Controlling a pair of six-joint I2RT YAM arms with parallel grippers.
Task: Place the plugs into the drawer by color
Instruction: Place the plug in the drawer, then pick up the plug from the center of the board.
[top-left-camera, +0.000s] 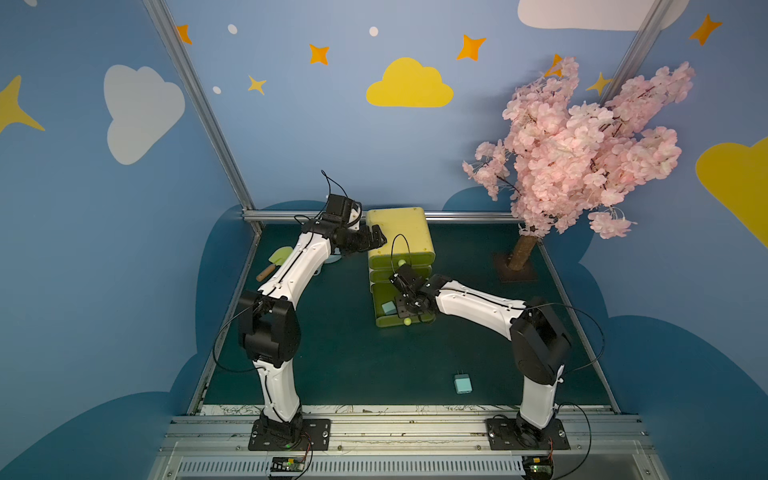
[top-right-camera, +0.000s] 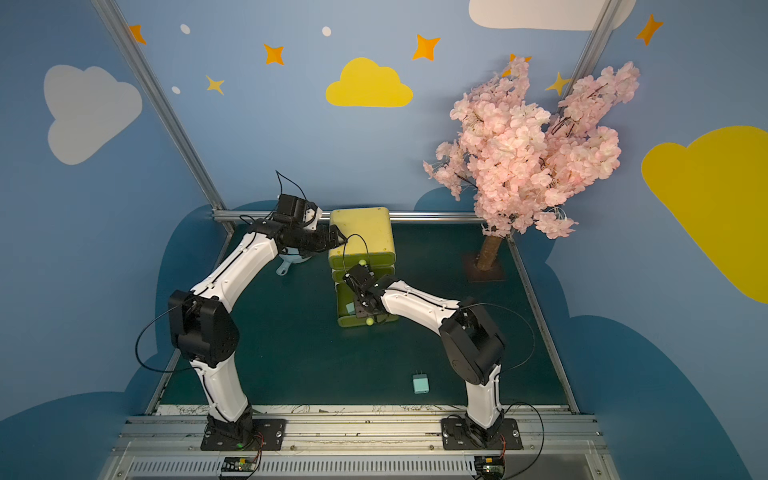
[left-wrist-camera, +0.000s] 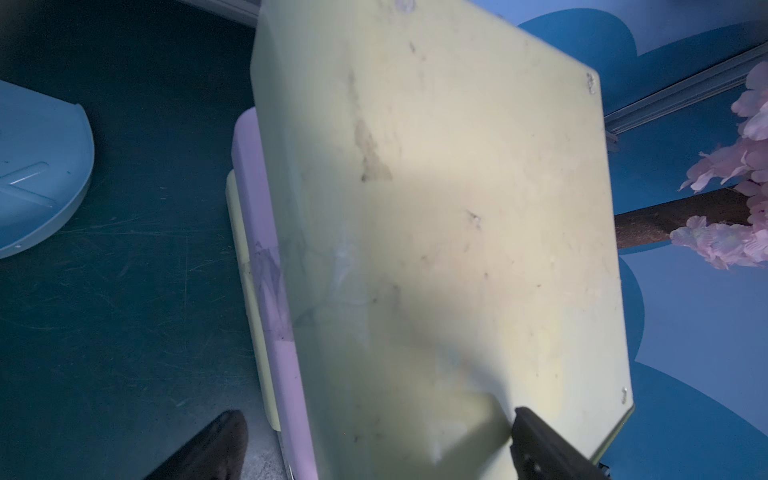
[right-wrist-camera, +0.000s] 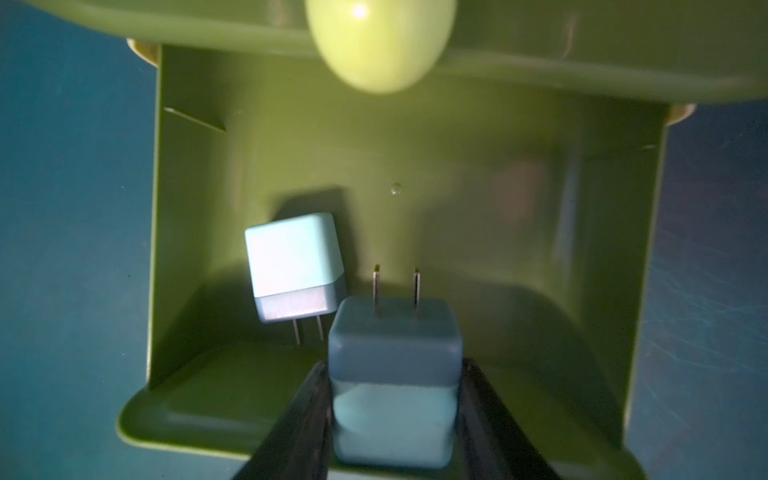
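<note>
The yellow drawer chest (top-left-camera: 397, 232) (top-right-camera: 361, 232) stands at the back middle of the table, its bottom drawer (top-left-camera: 382, 320) pulled out. One light blue plug (top-left-camera: 389, 308) (right-wrist-camera: 291, 257) lies inside that drawer (right-wrist-camera: 187, 249). My right gripper (right-wrist-camera: 395, 363) (top-left-camera: 405, 305) hangs over the open drawer, shut on a second light blue plug (right-wrist-camera: 395, 399), prongs pointing away from the wrist. My left gripper (left-wrist-camera: 378, 419) (top-left-camera: 376, 237) is open at the chest's top left edge (left-wrist-camera: 436, 208), one finger over the top, one beside it. Another pale blue-green plug (top-left-camera: 462, 383) (top-right-camera: 420, 383) lies on the table near the front right.
A pink blossom tree (top-left-camera: 582, 145) stands at the back right, its trunk (top-left-camera: 521, 253) on a dark base. A light blue scoop (top-right-camera: 291, 259) (left-wrist-camera: 37, 174) and a small green trowel (top-left-camera: 276, 259) lie left of the chest. Metal rails (top-left-camera: 457, 216) edge the table.
</note>
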